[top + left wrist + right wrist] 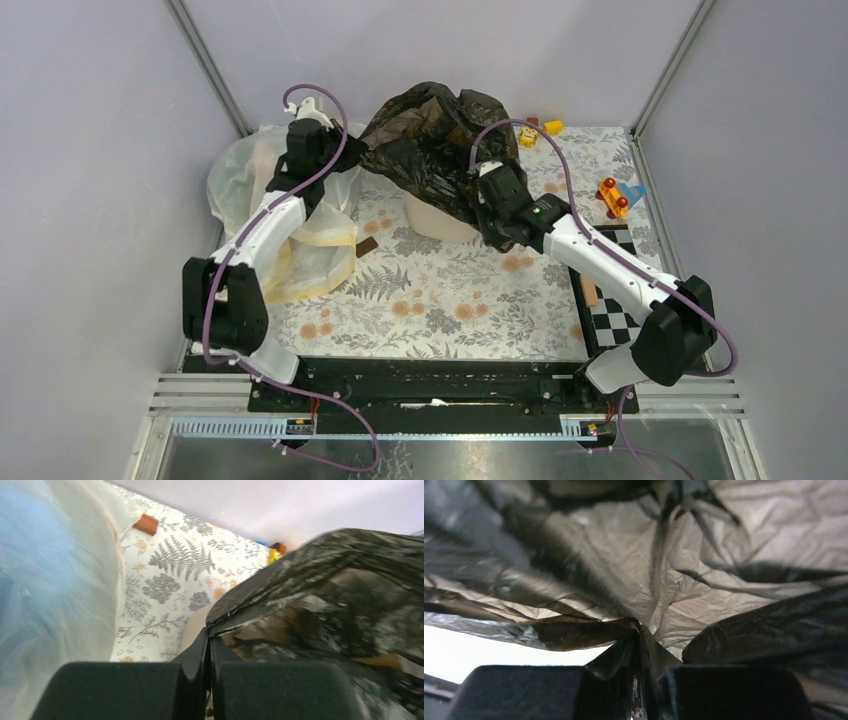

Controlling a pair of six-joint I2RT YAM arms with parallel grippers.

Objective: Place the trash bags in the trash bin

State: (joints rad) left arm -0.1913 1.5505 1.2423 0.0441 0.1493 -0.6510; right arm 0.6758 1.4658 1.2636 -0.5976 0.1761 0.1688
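The shiny, crinkly black trash bag (430,135) puffs over the cream trash bin (437,224); the left gripper (209,652) and right gripper (640,652) pinch it.

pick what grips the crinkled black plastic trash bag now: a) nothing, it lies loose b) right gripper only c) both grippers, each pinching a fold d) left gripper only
C: each wrist view shows a fold of the crinkled black plastic trash bag clamped between closed fingers, left gripper and right gripper alike.

Top view: even soft light, sharp. Wrist views: motion-blurred, foreground unfocused; bag (734,570) backlit, glossy glints.
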